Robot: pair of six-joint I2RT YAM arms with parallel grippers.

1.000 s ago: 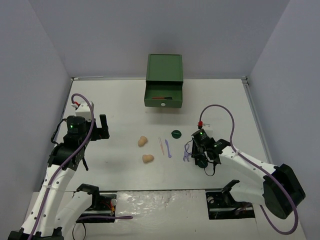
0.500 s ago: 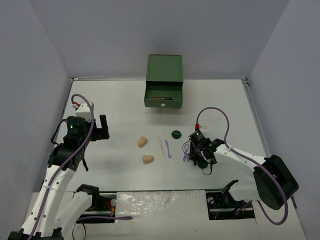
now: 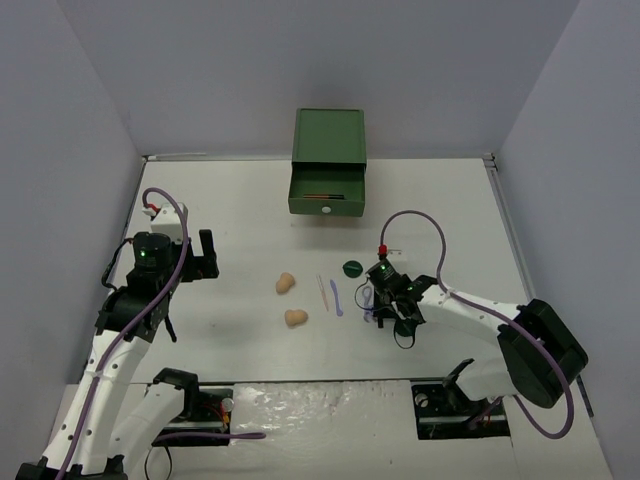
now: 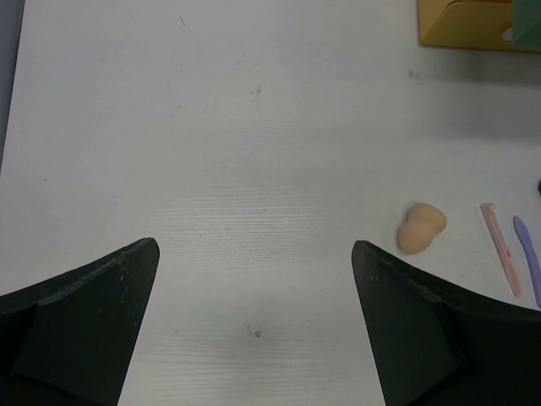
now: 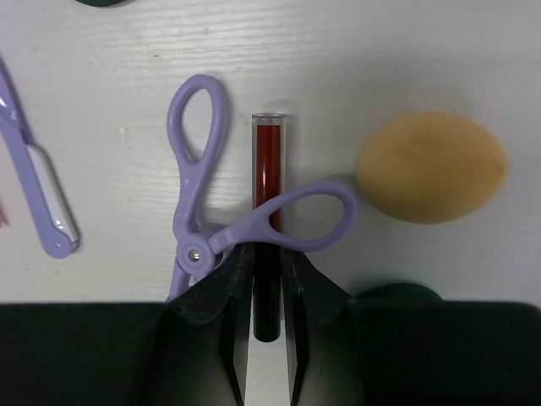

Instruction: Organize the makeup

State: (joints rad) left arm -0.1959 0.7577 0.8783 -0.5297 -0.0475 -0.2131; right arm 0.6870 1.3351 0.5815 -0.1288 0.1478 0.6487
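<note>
Our right claw point(image 5: 269, 262) pinches narrow on the near end of the black-and-red stick point(image 5: 269, 169), we're guessing because the lilac tool point(image 5: 193, 253) loops across it further out, while our left claw point(image 4: 254, 254) hangs wide above the bench point(image 4: 254, 127).

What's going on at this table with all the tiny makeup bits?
A two-armed robot is sorting makeup. The right gripper pinches a red stick that lies on the table under a lilac scissor-like tool, beside a tan sponge. The left gripper hangs open over the table, holding nothing. The green drawer box at the back has its drawer open.
</note>
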